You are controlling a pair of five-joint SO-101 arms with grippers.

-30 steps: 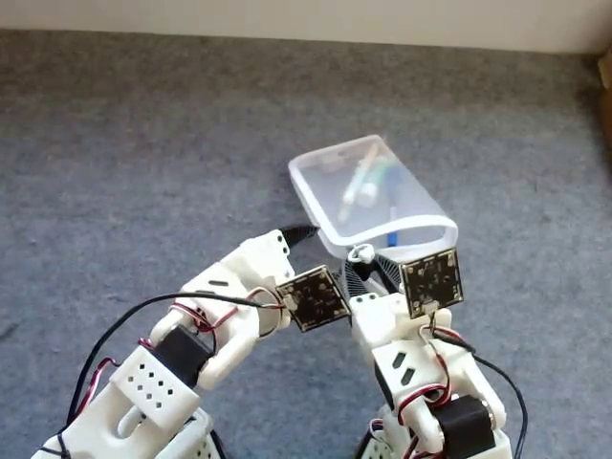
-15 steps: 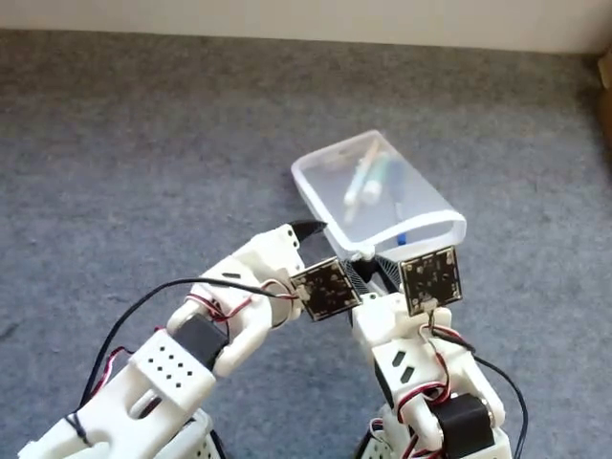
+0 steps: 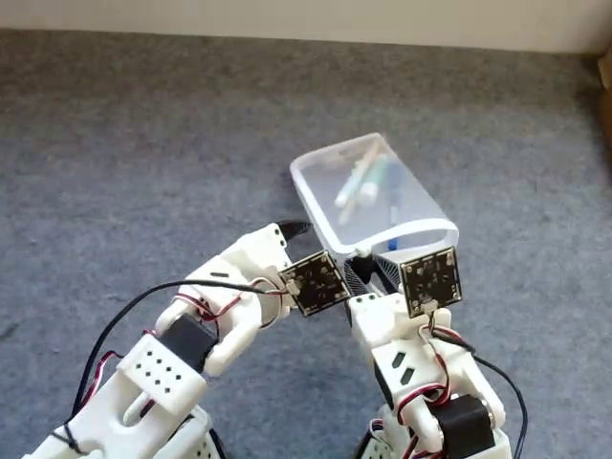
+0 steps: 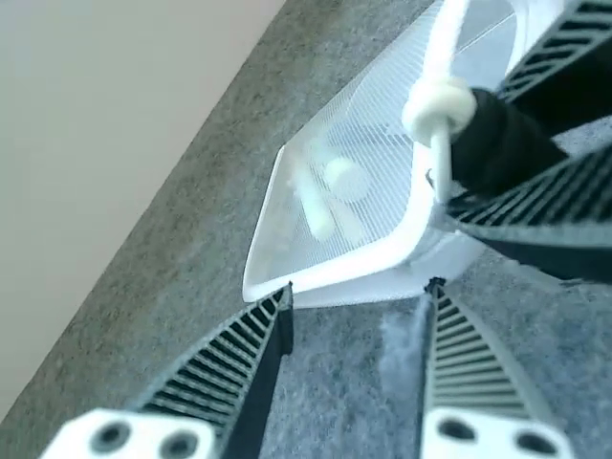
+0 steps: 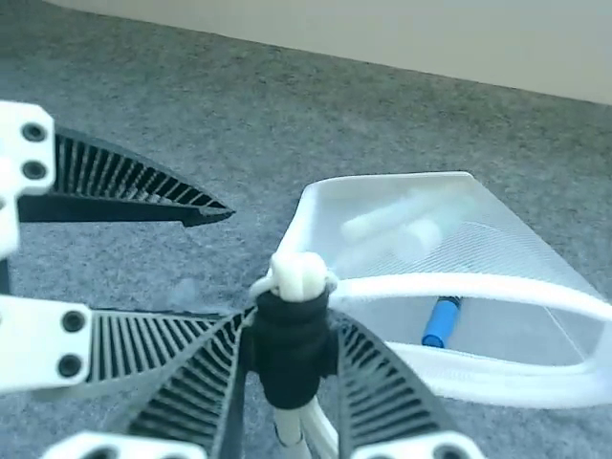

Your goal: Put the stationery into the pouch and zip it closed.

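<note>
A translucent white mesh pouch point(image 3: 373, 196) lies on the grey carpet with its mouth toward the arms. Inside it are pale pens point(image 3: 361, 182) and a blue pen point(image 5: 442, 320). My right gripper point(image 5: 290, 330) is shut on the black zipper pull point(image 5: 287, 356), which carries a white cord knot point(image 5: 298, 275), at the pouch's near rim point(image 3: 366, 260). My left gripper point(image 4: 359, 292) is open, and its two ribbed fingers straddle the pouch's near left corner point(image 4: 287, 277) without closing on it. In the high view the left gripper point(image 3: 302, 237) sits just left of the right one.
Grey carpet point(image 3: 143, 143) stretches free to the left, right and beyond the pouch. A pale wall point(image 3: 287, 17) borders the far edge. A brown object point(image 3: 604, 86) shows at the far right edge. Both arms' bodies crowd the near middle.
The left gripper pushed forward to the pouch's corner, then eased back a little to the left. The pouch wobbled slightly. The right gripper kept its hold in place.
</note>
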